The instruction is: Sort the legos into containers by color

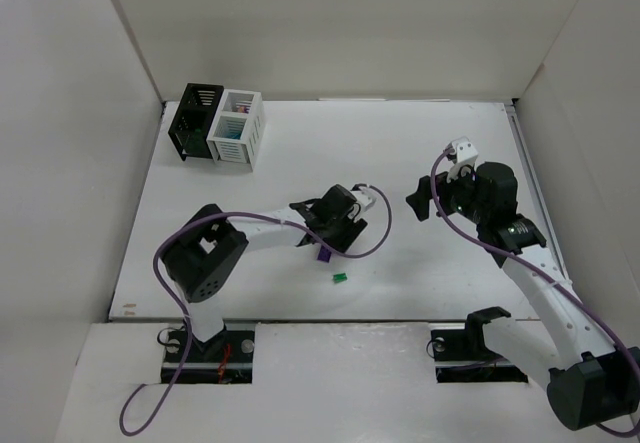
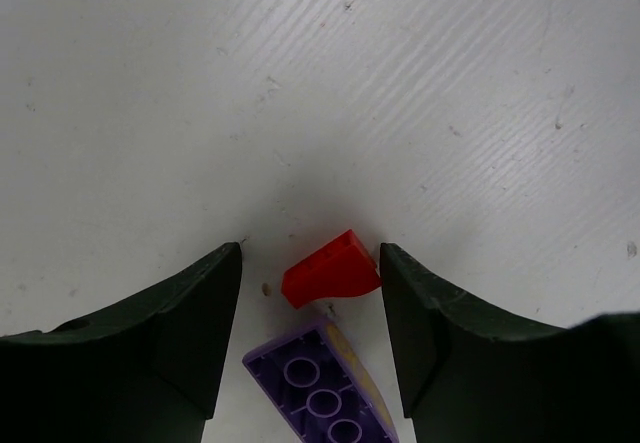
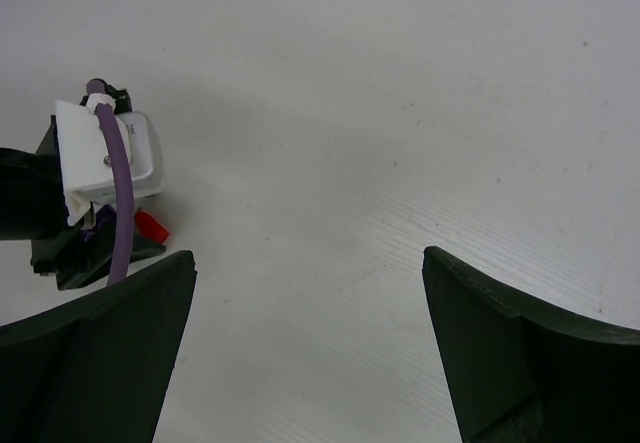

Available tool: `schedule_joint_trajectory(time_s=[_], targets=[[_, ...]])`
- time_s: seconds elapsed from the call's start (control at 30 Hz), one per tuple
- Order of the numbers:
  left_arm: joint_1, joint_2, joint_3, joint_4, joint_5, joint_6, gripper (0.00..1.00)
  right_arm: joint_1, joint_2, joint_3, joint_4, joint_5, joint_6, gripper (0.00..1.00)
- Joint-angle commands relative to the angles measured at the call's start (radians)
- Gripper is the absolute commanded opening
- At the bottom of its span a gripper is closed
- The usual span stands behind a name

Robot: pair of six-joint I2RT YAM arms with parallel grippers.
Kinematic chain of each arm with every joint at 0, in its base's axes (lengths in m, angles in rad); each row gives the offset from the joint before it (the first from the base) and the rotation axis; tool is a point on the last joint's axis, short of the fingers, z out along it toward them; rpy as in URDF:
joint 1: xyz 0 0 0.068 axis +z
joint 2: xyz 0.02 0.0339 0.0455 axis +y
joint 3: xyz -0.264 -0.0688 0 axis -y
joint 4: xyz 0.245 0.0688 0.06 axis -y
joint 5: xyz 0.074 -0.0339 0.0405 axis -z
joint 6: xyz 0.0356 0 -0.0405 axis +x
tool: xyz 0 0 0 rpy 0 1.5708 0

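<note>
My left gripper [image 2: 310,248] stands open, low over the table, astride a small red wedge lego [image 2: 330,271]. The wedge touches the right fingertip [image 2: 400,283], and a gap shows on its left side. A purple lego [image 2: 320,383] lies studs-down just in front of it. From above, the left gripper [image 1: 335,225] is mid-table with the purple lego [image 1: 323,254] beside it and a green lego [image 1: 340,279] nearer the front. My right gripper [image 3: 310,263] is open and empty above bare table. The black container [image 1: 196,121] and the white container [image 1: 237,128] stand at the back left.
The white container holds a few small legos, teal and pink. White walls enclose the table on three sides. In the right wrist view the left wrist camera housing [image 3: 110,158] and its purple cable [image 3: 118,203] appear at the left edge.
</note>
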Motion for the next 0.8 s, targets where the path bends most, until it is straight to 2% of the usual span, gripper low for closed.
schedule_joint_trajectory(time_s=[0.0,0.13,0.2,0.4,0.53,0.77], targets=[[-0.011,0.02,0.009,-0.112,-0.063,-0.042,0.53,-0.003,-0.006,-0.003,0.01,0.01,0.009,1.0],[-0.011,0.042,0.009,-0.112,-0.063,-0.054,0.53,-0.003,-0.006,-0.003,0.019,0.01,0.009,1.0],[-0.011,0.053,0.031,-0.112,-0.052,-0.054,0.45,-0.003,-0.006,-0.003,0.019,0.01,0.009,1.0],[-0.029,0.075,0.042,-0.122,-0.043,-0.054,0.32,-0.003,-0.006,-0.003,0.019,0.01,0.009,1.0],[-0.029,0.024,0.042,-0.122,-0.052,-0.063,0.31,-0.003,-0.006,-0.003,0.019,0.01,0.009,1.0],[-0.029,-0.091,0.042,-0.109,-0.121,-0.072,0.22,-0.003,-0.016,-0.003,0.028,0.01,0.009,1.0]])
